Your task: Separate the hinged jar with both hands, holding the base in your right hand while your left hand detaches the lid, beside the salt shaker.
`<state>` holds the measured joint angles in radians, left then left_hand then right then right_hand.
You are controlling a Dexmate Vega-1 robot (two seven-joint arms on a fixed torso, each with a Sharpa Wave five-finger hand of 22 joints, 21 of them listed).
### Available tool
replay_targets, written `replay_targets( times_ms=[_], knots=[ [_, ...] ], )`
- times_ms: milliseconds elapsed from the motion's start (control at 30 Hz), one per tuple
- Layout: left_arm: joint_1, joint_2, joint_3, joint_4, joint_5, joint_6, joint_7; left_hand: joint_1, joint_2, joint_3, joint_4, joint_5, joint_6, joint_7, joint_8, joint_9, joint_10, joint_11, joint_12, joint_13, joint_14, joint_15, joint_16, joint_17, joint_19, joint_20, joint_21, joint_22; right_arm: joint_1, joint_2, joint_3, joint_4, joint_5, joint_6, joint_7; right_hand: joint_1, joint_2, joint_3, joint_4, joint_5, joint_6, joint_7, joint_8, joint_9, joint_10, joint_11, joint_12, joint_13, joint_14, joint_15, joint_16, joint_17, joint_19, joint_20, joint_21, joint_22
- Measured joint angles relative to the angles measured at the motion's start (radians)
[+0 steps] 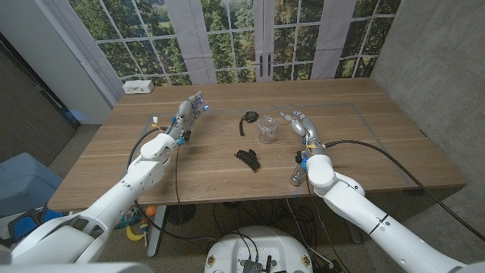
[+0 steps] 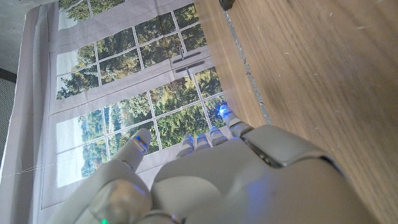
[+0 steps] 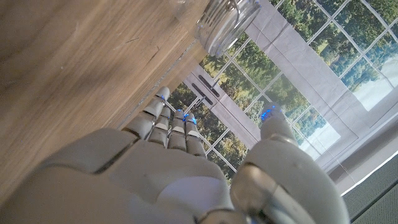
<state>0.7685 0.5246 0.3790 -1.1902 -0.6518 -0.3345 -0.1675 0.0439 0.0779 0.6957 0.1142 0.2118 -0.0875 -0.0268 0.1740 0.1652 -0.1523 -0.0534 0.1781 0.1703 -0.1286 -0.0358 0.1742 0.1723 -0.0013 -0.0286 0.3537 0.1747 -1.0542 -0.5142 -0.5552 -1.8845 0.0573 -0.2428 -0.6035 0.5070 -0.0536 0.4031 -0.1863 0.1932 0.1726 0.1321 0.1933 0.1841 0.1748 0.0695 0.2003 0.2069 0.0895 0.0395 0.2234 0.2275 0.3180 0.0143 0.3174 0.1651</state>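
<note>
The clear glass jar base (image 1: 267, 129) stands upright on the wooden bench (image 1: 364, 144), round and see-through, its clear lid on top; the right wrist view shows its ribbed glass wall (image 3: 229, 22) close ahead of the fingers. Just beside the jar base, toward the robot's left, lies a dark round object (image 1: 247, 119) with a black strap, apart from the glass. Nearer the robot than the jar base lies a black, jagged-edged object (image 1: 248, 159) that I cannot identify. The small salt shaker (image 1: 296, 177), clear with a metallic top, stands nearer still, against the right forearm. The right robot hand (image 1: 298, 123) sits just beside the jar base, fingers spread, holding nothing. The left robot hand (image 1: 190, 108) is well apart from the jar base, fingers apart, empty. A white box (image 1: 139, 86) rests at the bench's far corner.
</note>
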Motion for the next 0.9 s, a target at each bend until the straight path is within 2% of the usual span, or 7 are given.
replay_targets(
  times_ms=[133,267,400,600,633,800,900],
  knots=[
    [0.002,0.0,0.0,-0.003,0.0,-0.001,0.0,0.0,0.0,0.0,0.0,0.0,0.0,0.0,0.0,0.0,0.0,0.0,0.0,0.0,0.0,0.0,0.0,0.0,0.0,0.0,0.0,0.0,-0.001,0.008,-0.019,-0.017,-0.036,-0.05,-0.026,0.001,-0.001,0.0,0.0,0.0,0.0,0.0,0.007,0.0,0.0,0.0,0.0,0.0,0.0,0.0,0.0,0.0,0.0,0.0,0.0,0.0],
    [0.006,0.001,-0.001,-0.007,-0.001,-0.002,0.0,0.0,0.0,0.0,0.0,0.0,0.0,0.0,0.0,0.0,0.0,0.0,0.0,0.0,0.0,0.0,0.0,0.0,0.0,0.0,0.0,0.0,-0.004,0.023,-0.045,-0.039,-0.079,-0.109,-0.055,0.009,-0.025,-0.007,0.007,0.0,0.0,0.0,0.007,0.0,0.004,0.004,0.0,0.0,0.008,0.0,0.0,-0.003,0.002,0.002,-0.008,0.0],
    [0.009,0.002,-0.002,-0.011,-0.002,-0.003,0.0,0.0,0.0,0.0,0.0,0.0,0.0,0.0,0.0,0.0,0.0,0.0,0.0,0.0,0.0,0.0,0.0,0.0,0.0,0.0,0.0,0.0,-0.004,0.031,-0.061,-0.049,-0.107,-0.147,-0.072,0.009,-0.025,-0.008,0.009,0.008,0.0,0.0,0.007,0.0,0.004,0.004,0.0,0.0,0.009,0.002,0.0,-0.005,0.005,0.002,-0.008,0.0],
    [0.015,0.005,-0.003,-0.02,-0.003,-0.005,0.0,0.0,0.0,0.0,0.0,0.008,0.0,0.0,0.0,0.0,0.0,0.0,0.0,0.0,0.0,0.0,0.0,0.0,0.0,0.0,0.0,0.0,-0.004,0.05,-0.095,-0.061,-0.153,-0.206,-0.095,0.018,-0.035,-0.02,0.012,0.016,0.015,0.003,0.007,0.005,0.011,0.011,0.008,0.0,0.025,0.01,0.0,-0.005,0.032,0.007,-0.008,0.0],
    [0.016,0.005,-0.003,-0.02,-0.003,-0.005,0.0,0.0,0.0,0.0,0.0,0.008,0.0,0.0,0.0,0.0,0.0,0.0,0.0,0.0,0.0,0.0,0.0,0.0,0.0,0.0,0.0,0.0,-0.003,0.051,-0.098,-0.062,-0.156,-0.209,-0.096,0.028,-0.044,-0.022,0.014,0.016,0.015,0.003,0.007,0.005,0.011,0.011,0.008,0.0,0.025,0.01,0.0,-0.005,0.032,0.007,-0.008,0.0],
    [0.024,0.008,-0.005,-0.031,-0.003,-0.005,0.003,0.0,0.0,0.0,0.0,0.008,0.0,0.0,0.0,0.0,0.0,0.0,0.0,0.0,0.0,0.0,0.0,0.0,0.0,0.0,-0.006,0.0,0.003,0.068,-0.127,-0.066,-0.194,-0.264,-0.111,0.028,-0.044,-0.026,0.018,0.022,0.015,0.003,0.007,0.005,0.011,0.011,0.008,0.0,0.025,0.011,0.0,-0.007,0.032,0.007,-0.019,0.0],
    [0.027,0.01,-0.006,-0.035,-0.004,-0.005,0.005,0.0,0.0,0.0,0.0,0.008,0.0,0.0,0.0,0.0,0.0,0.0,0.0,0.0,0.0,0.0,0.0,0.0,0.0,0.0,-0.007,0.0,0.006,0.074,-0.139,-0.067,-0.209,-0.287,-0.115,0.044,-0.061,-0.033,0.018,0.022,0.015,0.003,0.007,0.005,0.007,0.015,0.008,0.0,0.018,0.018,0.0,-0.006,0.024,0.015,-0.027,0.002]
  ],
)
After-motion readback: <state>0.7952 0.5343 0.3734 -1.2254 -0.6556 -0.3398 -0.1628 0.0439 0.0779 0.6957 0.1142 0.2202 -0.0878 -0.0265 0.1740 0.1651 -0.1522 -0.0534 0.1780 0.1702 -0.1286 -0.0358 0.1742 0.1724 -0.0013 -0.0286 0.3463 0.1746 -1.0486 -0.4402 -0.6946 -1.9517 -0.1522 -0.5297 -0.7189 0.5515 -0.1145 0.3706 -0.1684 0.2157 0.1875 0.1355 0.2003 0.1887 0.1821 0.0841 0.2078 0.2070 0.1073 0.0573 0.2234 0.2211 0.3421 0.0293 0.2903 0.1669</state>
